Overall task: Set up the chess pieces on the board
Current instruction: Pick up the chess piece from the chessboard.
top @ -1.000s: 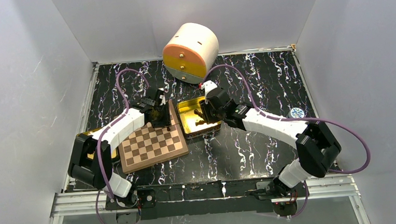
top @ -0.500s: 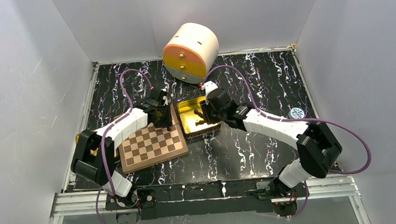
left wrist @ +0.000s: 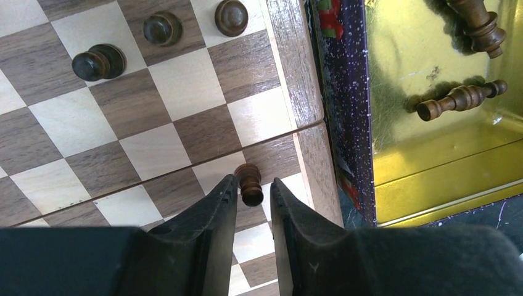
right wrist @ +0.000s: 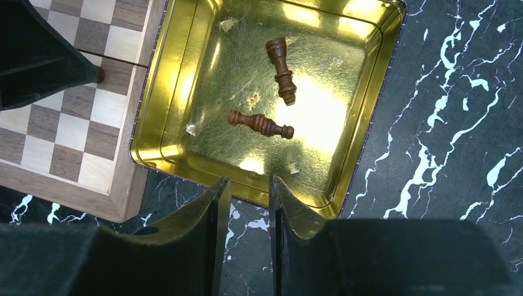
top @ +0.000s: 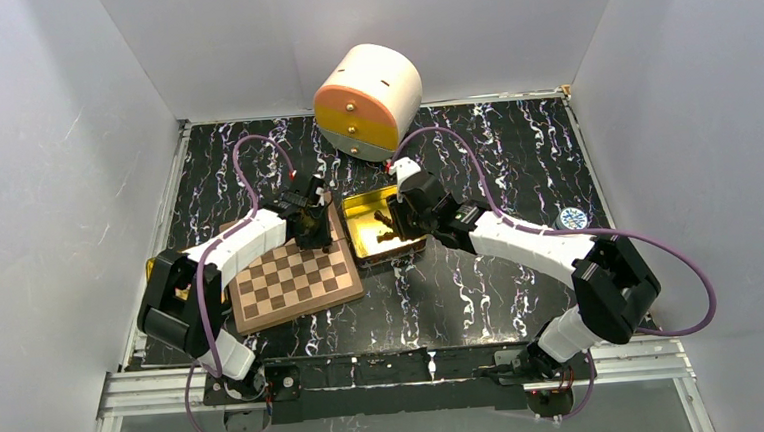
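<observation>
Left jaws straddle a pawn [left wrist: 250,185] standing on the board [left wrist: 154,148] at its tin-side edge. The gap is barely wider than the pawn, so can't tell if they're pinching it. Right jaws are empty with a narrow gap, over the near rim of the tin [right wrist: 364,129]. The nearer piece [right wrist: 260,124] lies flat just ahead, long axis along their closing line, so I'd guess it needs a wrist turn. Top view mostly hides the pawn under the arm, only the left wrist shows it clearly

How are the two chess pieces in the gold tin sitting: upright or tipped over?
Tipped over. The upper piece and lower piece lie lengthwise on the gold tin's floor.
</observation>
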Robot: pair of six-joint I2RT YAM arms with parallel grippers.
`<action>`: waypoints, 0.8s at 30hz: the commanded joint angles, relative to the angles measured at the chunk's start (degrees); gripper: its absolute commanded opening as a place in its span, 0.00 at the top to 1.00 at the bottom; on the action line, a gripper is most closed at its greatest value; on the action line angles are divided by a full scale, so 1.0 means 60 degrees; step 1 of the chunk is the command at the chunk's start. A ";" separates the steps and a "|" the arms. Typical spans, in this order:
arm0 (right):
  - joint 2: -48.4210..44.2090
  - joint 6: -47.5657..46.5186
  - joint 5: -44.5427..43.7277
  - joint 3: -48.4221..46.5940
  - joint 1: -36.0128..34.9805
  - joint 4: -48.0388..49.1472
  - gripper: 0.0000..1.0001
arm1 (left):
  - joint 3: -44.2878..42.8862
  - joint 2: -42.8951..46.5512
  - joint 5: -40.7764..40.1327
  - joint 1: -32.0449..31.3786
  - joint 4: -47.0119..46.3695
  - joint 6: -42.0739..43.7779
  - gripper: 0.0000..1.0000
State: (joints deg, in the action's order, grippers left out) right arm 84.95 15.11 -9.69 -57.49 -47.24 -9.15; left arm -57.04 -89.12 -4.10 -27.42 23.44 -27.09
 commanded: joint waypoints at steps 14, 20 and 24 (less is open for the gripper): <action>-0.0456 0.0103 0.0062 0.0046 0.0044 0.0394 0.64 | -0.0856 0.0512 -0.0964 -0.0025 0.1277 0.0188 0.88; -0.0443 0.0130 0.0119 0.0098 0.0043 0.0388 0.64 | -0.1479 0.0704 -0.1168 0.0540 0.1845 0.0527 0.88; -0.0518 0.0131 0.0136 0.0120 0.0047 0.0404 0.64 | -0.1523 0.0733 -0.0811 0.1610 0.1882 0.0849 0.88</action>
State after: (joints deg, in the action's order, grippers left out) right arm 84.66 15.20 -9.21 -57.21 -47.24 -8.95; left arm -64.40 -87.18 -8.45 -23.31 31.90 -24.43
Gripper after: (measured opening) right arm 0.359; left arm 0.144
